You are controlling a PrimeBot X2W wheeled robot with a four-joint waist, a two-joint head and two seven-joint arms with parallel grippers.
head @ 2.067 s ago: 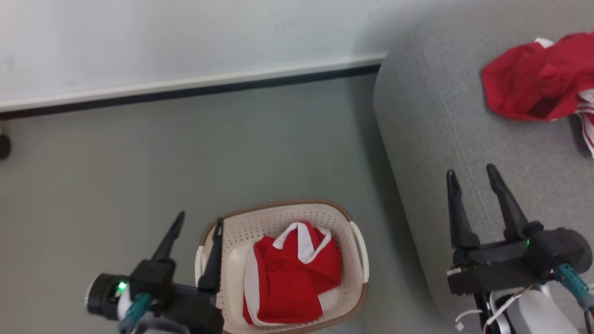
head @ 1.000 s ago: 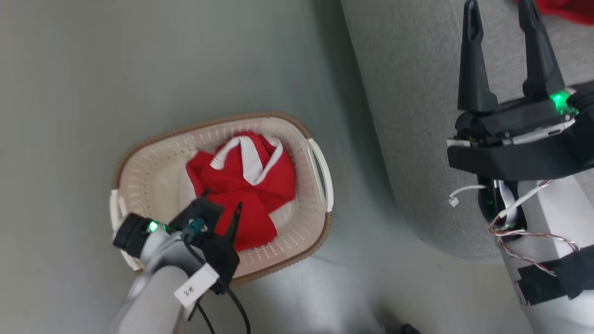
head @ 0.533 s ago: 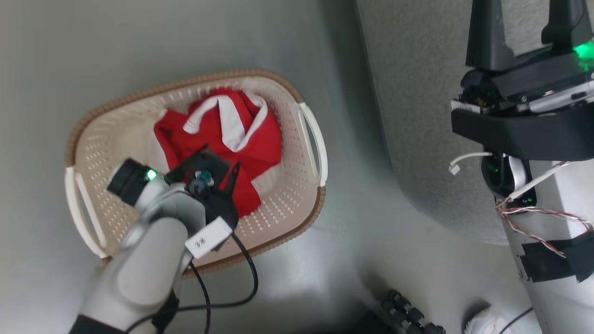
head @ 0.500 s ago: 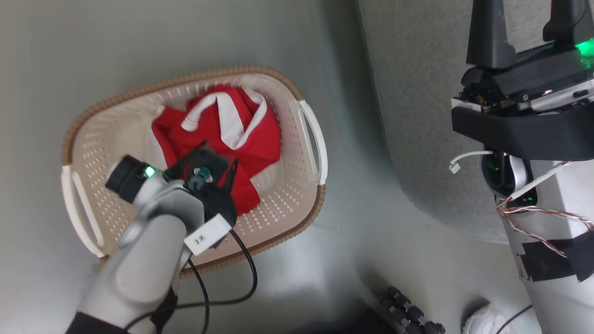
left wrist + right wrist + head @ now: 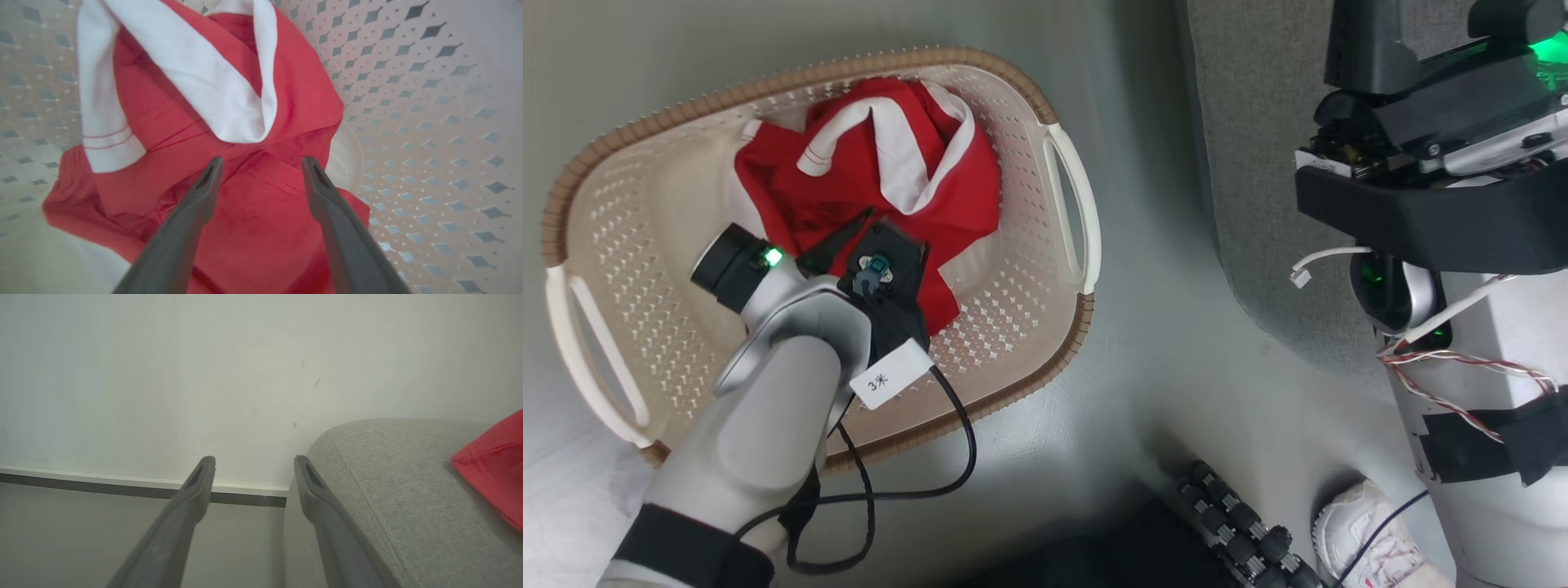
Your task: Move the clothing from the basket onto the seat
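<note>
The cream basket (image 5: 1062, 196) with a brown rim stands on the grey floor. Red clothing (image 5: 882, 155) with a white collar lies crumpled inside it. My left gripper (image 5: 882, 237) reaches down into the basket over the garment's near part. In the left wrist view the left gripper (image 5: 262, 161) is open, its fingers astride a fold of the red clothing (image 5: 261, 204), with nothing pinched. The basket wall (image 5: 408, 122) is close on the right. My right gripper (image 5: 254, 459) is open and holds nothing, beside the grey seat (image 5: 388, 490). More red clothing (image 5: 494, 469) lies on the seat (image 5: 1258, 122).
A person's white shoe (image 5: 1356, 531) and a black ribbed part (image 5: 1241, 531) are on the floor at the lower right. A black cable (image 5: 907, 490) loops from my left arm over the basket rim. A white wall with a dark baseboard (image 5: 122, 486) stands ahead of the right gripper.
The head camera has tilted down, so the basket looks larger. My left gripper has gone from beside the basket down into it, over the clothing, still open. A shoe has come into view.
</note>
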